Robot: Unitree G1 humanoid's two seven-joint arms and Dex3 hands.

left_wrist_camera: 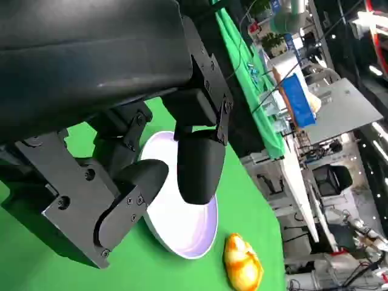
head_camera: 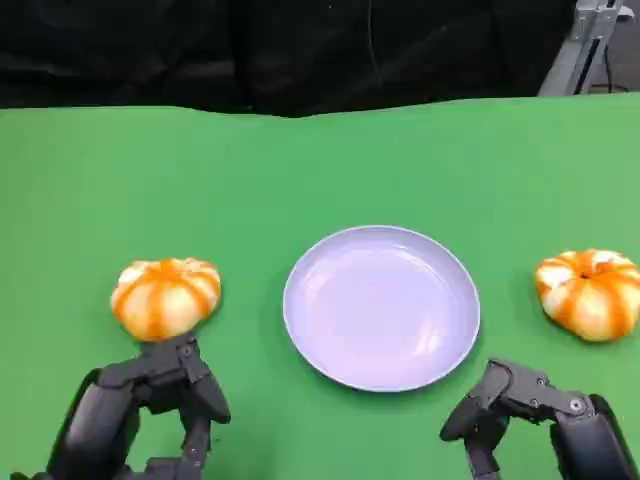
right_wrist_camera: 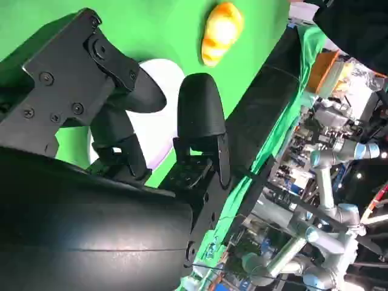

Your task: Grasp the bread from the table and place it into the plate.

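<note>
The left hand (head_camera: 150, 400) is seen at the lower left of the head view, its fingers nearly closed and nothing held between them. The right hand (head_camera: 530, 410) is seen at the lower right, likewise with fingers nearly closed and nothing in them. Neither hand is in contact with any bread.

Just above the left hand, at the left of the frame, one bread (head_camera: 165, 297) lies on the green table (head_camera: 300, 170); the fingertips are close below it but apart from it. A second bread (head_camera: 590, 292) lies at the right edge of the frame, above and to the right of the right hand. Between the two, at the centre, the plate (head_camera: 380, 305) is seen with nothing in it, well apart from each bread.

Several risks are judged to follow. The bread is rounded and looks glazed, so it may be pushed away or rolled if the fingers are closed too low or off centre. If it is squeezed hard, it may be dented. The plate's thin rim may be struck during the carry if the bread is held low, and the plate shifted. The right bread, near the frame's edge, may be reached less surely.
</note>
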